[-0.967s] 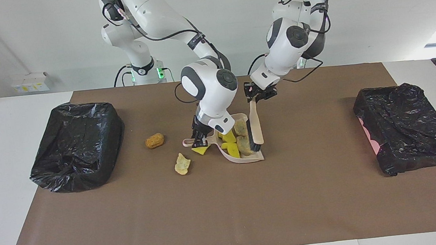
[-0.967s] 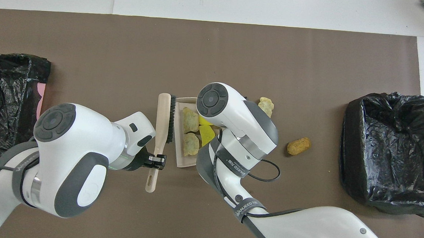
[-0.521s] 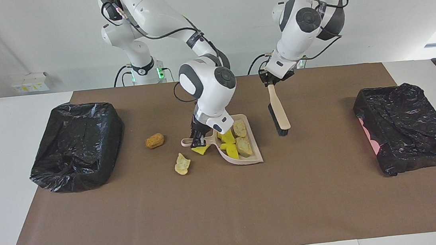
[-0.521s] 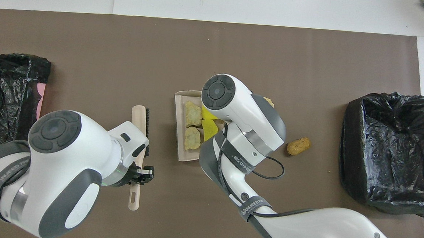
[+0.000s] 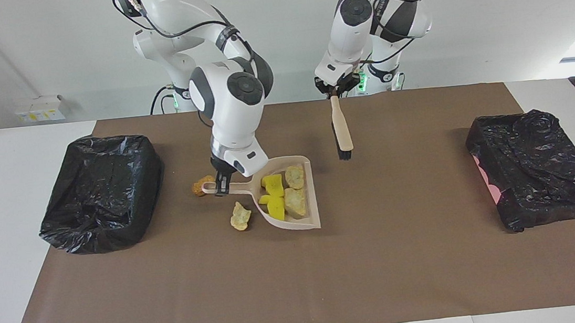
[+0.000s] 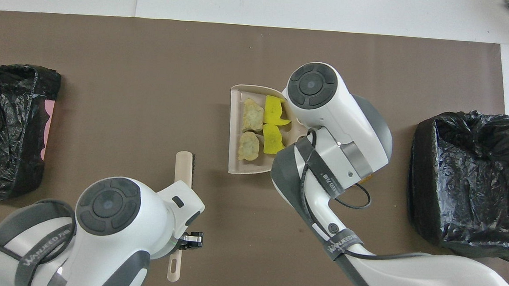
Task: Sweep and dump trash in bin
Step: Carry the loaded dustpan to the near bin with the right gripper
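Observation:
My right gripper (image 5: 221, 182) is shut on the handle of the beige dustpan (image 5: 299, 224), which hangs well above the mat, its mouth toward the left arm's end. In the pan lie trash pieces: yellow sponge chunks (image 5: 272, 184) and tan lumps (image 5: 295, 201), also visible in the overhead view as yellow chunks (image 6: 272, 139) and tan lumps (image 6: 249, 145). A tan scrap (image 5: 240, 216) and an orange-brown lump (image 5: 199, 187) lie loose on the mat beside the handle. My left gripper (image 5: 333, 92) is shut on the beige brush (image 5: 341, 127), held up with its bristles down.
One black-bagged bin (image 5: 100, 190) stands at the right arm's end of the brown mat. Another bin (image 5: 536, 174) stands at the left arm's end. In the overhead view my right arm's wrist (image 6: 327, 116) covers its gripper.
The right gripper has raised the dustpan with its trash and carried it toward the right arm's end. The left arm has pulled the brush out of the pan, up and back toward the robots.

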Robot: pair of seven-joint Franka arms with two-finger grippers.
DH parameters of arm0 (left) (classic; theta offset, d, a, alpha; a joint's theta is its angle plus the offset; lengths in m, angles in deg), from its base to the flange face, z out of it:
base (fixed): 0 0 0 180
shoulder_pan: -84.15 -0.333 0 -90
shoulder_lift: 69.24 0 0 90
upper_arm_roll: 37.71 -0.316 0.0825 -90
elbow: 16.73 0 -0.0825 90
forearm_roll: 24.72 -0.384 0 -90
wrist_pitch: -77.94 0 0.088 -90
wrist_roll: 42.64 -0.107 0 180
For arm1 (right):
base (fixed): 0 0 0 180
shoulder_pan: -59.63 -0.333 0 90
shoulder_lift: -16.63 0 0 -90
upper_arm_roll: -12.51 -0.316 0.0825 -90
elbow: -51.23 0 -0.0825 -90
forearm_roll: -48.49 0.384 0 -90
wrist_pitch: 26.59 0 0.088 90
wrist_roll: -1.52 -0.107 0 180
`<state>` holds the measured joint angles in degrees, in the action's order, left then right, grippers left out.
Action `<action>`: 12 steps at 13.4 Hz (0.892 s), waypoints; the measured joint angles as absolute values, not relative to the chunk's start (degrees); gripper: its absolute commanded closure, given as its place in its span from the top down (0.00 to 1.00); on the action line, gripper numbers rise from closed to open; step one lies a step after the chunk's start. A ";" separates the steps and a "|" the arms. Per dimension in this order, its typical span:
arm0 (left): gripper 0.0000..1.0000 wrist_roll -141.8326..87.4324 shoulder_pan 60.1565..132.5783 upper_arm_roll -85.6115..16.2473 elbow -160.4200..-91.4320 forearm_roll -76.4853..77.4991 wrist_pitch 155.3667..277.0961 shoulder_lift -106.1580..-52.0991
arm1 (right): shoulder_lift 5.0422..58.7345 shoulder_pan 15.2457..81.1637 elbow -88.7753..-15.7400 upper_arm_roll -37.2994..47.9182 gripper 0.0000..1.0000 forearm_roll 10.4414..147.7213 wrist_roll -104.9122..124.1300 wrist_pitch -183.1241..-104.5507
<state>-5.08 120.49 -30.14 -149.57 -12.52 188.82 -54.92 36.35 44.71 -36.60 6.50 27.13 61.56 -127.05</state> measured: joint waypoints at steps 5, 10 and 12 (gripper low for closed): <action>0.00 0.73 126.01 -29.89 -152.88 -12.51 195.77 -59.27 | 34.79 53.39 -36.60 6.65 0.00 27.09 70.58 -126.18; 0.00 -0.32 127.15 -29.91 -154.51 -9.78 202.05 -60.95 | 32.60 64.49 -36.59 6.93 0.00 27.03 81.88 -126.18; 0.00 -0.48 127.21 -29.94 -154.51 -9.31 202.26 -60.95 | 30.91 67.99 -36.89 7.01 0.00 26.08 85.76 -125.62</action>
<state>-0.48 127.21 -29.94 -154.51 -9.31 202.26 -60.95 30.91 67.99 -36.89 7.01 26.08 85.76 -125.62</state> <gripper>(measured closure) 0.740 0.683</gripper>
